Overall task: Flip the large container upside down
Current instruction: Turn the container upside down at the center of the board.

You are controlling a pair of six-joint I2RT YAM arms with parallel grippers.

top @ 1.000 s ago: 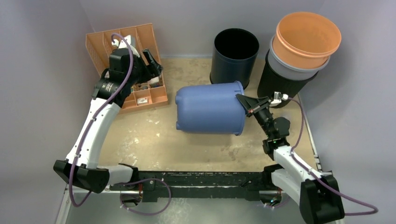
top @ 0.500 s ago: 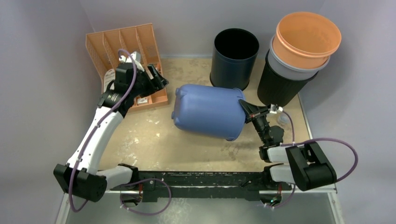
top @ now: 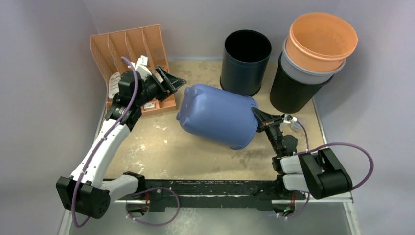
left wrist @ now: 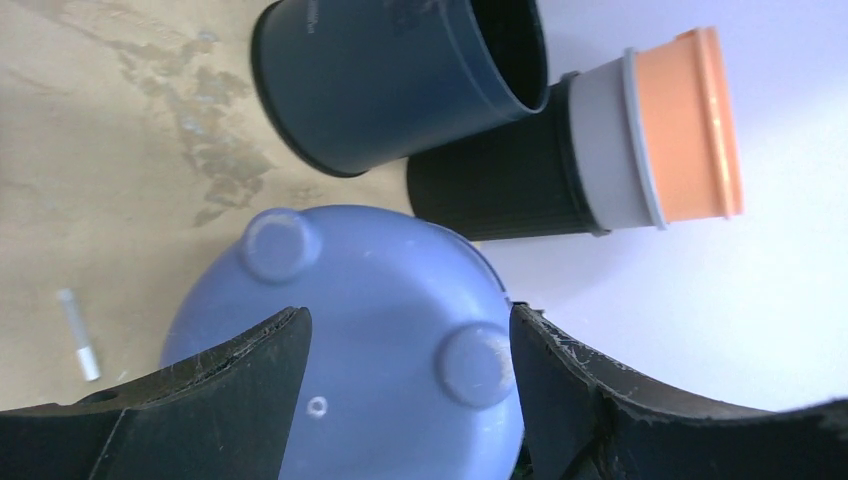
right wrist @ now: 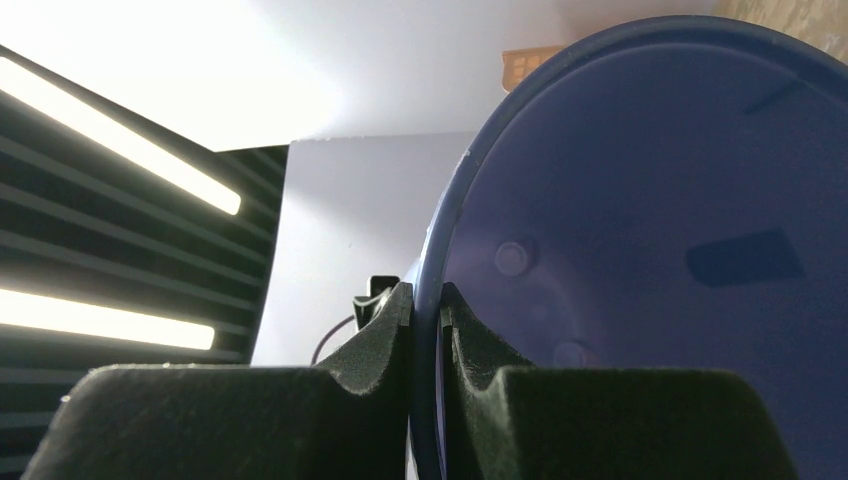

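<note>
Swung round since a second ago: bin (top: 218,115) with base now aimed far-left at the rack (top: 128,43), mouth turned near-right, base end swung a little away from the arms. Lies on its side at a slant over mid-table (top: 195,152), neither upright nor upside down; resting or lifted, cannot tell. Shows a round base with two stubby feet to the left wrist camera, a dark inner wall to the right one. Pinched at the rim by the right gripper (right wrist: 425,305), one finger inside, one outside, clamped on the thin wall. Met at the base end by the left gripper (top: 175,81), come across from over the rack in that same second, fingers spread wide and framing the base on both sides in its own view; touching or just short, cannot tell. Beyond the bin, at the far edge, stands a navy bucket (top: 244,54), upright, mouth open, close to the bin's far side. Right of that, a stack (top: 318,49) of three nested tubs: black below, grey in the middle, orange on top. On the tabletop beside the bin in the left wrist view, a small white tube (left wrist: 78,335) lying flat.
</note>
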